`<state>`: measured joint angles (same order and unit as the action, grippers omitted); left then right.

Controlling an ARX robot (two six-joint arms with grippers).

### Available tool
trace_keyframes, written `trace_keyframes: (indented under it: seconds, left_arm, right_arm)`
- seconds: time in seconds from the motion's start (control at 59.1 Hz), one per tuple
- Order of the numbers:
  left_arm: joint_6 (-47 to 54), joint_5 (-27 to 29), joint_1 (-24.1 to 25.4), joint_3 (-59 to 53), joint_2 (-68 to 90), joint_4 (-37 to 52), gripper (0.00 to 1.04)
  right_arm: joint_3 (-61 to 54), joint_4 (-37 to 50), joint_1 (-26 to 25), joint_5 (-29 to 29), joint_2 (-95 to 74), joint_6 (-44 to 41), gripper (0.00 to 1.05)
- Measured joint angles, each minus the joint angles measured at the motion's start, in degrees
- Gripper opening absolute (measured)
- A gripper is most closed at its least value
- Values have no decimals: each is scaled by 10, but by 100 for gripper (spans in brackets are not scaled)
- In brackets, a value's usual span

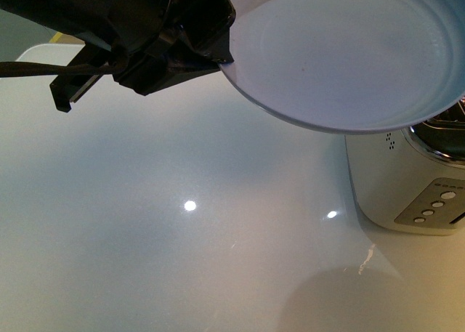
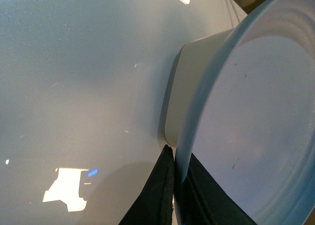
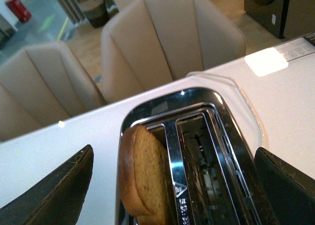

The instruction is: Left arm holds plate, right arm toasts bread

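Note:
My left gripper (image 1: 218,45) is shut on the rim of the pale blue-white plate (image 1: 349,49) and holds it tilted in the air above the toaster (image 1: 407,194). In the left wrist view the two dark fingers (image 2: 162,195) pinch the plate's rim (image 2: 184,156); the plate (image 2: 256,116) is empty. In the right wrist view the brown bread slice (image 3: 142,176) stands in one slot of the chrome-topped toaster (image 3: 197,112), sticking up out of it. My right gripper (image 3: 174,185) is open, its fingers wide apart on either side of the toaster top.
The toaster is white with a button panel (image 1: 436,205) on its side and stands at the right of the glossy white table (image 1: 182,237). Its other slot (image 3: 206,161) is empty. Beige chairs (image 3: 167,38) stand beyond the table's far edge.

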<state>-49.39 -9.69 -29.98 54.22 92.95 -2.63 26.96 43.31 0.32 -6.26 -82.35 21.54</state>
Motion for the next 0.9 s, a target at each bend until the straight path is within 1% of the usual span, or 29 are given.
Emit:
trace_keyframes:
  seconds: [0.068, 0.186, 0.254, 0.287, 0.372, 0.507, 0.541, 0.558, 0.575, 0.626, 0.659, 0.761, 0.828, 0.845, 0.896]
  left_arm:
    - [0, 0, 0, 0, 0, 0, 3]
    - [0, -1, 0, 0, 0, 0, 3]
    - [0, -1, 0, 0, 0, 0, 3]
    - [0, -1, 0, 0, 0, 0, 3]
    - [0, -1, 0, 0, 0, 0, 3]
    - [0, -1, 0, 0, 0, 0, 3]
    - [0, -2, 0, 0, 0, 0, 3]
    - [0, -2, 0, 0, 0, 0, 3]
    - [0, -2, 0, 0, 0, 0, 3]
    - [0, 0, 0, 0, 0, 0, 3]
    - [0, 0, 0, 1, 0, 0, 3]
    - [0, 0, 0, 1, -1, 0, 3]
    - [0, 0, 0, 1, -2, 0, 3]
    - [0, 0, 0, 1, -2, 0, 3]
    - [0, 0, 0, 1, -2, 0, 3]
  right_arm:
    - [-5, -8, -14, 7, 30, 16, 95]
    - [-21, -28, -31, 9, 77, 30, 96]
    - [-37, -43, -38, 2, 104, 30, 96]
    - [-54, -60, -40, -14, 125, 25, 96]
    - [-100, -85, -31, -47, 163, 5, 96]
    - [-127, -90, -22, -47, 172, -9, 96]
    - [-137, -46, -28, -13, 160, -33, 92]
    - [-148, -2, -30, 15, 150, -52, 89]
    - [-153, 19, -29, 23, 146, -63, 87]
    - [-186, 120, -16, 53, 136, -122, 77]
    - [-202, 151, -6, 67, 147, -156, 68]
    - [-215, 140, -5, 62, 190, -187, 52]
    - [-230, 111, -5, 63, 230, -200, 37]
    - [-234, 100, -4, 63, 243, -202, 31]
    - [-238, 87, -4, 63, 261, -203, 24]
